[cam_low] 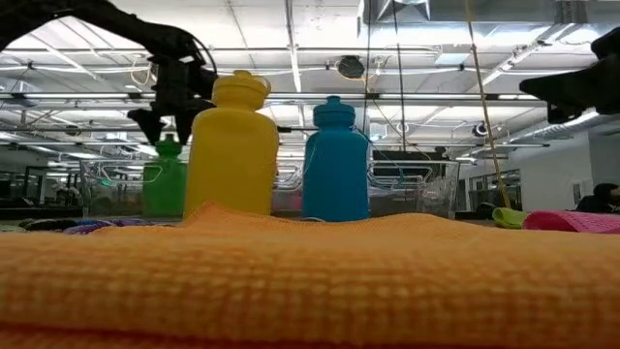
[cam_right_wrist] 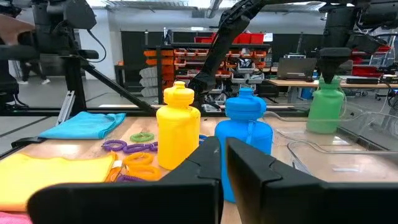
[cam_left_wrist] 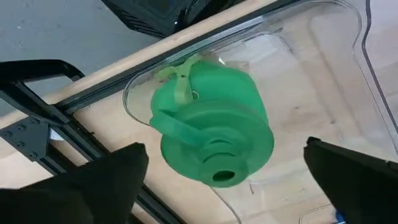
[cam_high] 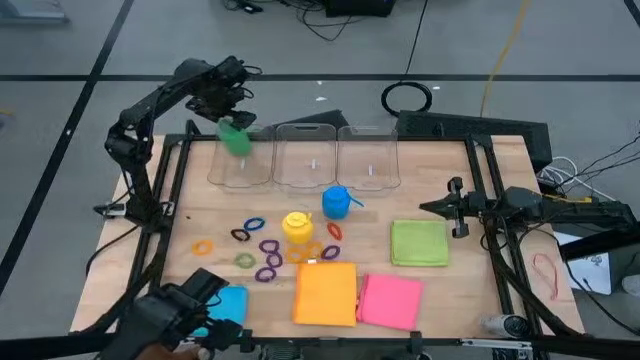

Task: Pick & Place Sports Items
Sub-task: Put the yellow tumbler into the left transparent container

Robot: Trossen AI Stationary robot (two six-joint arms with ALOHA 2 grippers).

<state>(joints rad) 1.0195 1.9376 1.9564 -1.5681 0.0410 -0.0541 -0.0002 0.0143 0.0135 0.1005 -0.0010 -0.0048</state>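
Orange cloth [cam_low: 310, 281] — nearest the low camera, folded flat at the desk's front edge, pink cloth [cam_high: 390, 300] just beside it; green cloth [cam_high: 419, 242] farther right; blue cloth [cam_high: 228, 304] at front left, partly under dark rig parts.

Yellow bottle [cam_high: 297, 225] and blue bottle [cam_high: 337, 201] — upright mid-desk, near each other; rings [cam_high: 262, 250] in purple, orange and green scattered flat around and in front of them.

Green bottle [cam_left_wrist: 211, 134] — standing inside the leftmost of three clear bins [cam_high: 304, 158] along the far edge; left tool [cam_high: 228, 112] directly above it, fingers spread wide on either side of the cap, not touching, holding nothing.

Right tool [cam_high: 456, 208] — waits over the right side of the desk, beside the green cloth, fingers close together, empty.

Hazards, as judged: a sideways sweep of the left tool on leaving could clip the cap and tip the bottle against the bin wall, or drag the light bin off its row; the bottles standing close together risk one toppling when the other is grasped; the small, flat rings look liable to slip a two-finger grip.

Surface — pale wood desk [cam_high: 455, 285], black frame rails at both sides.

Room — grey floor with cables beyond the desk; open workshop with ceiling lights, shelving and benches behind.
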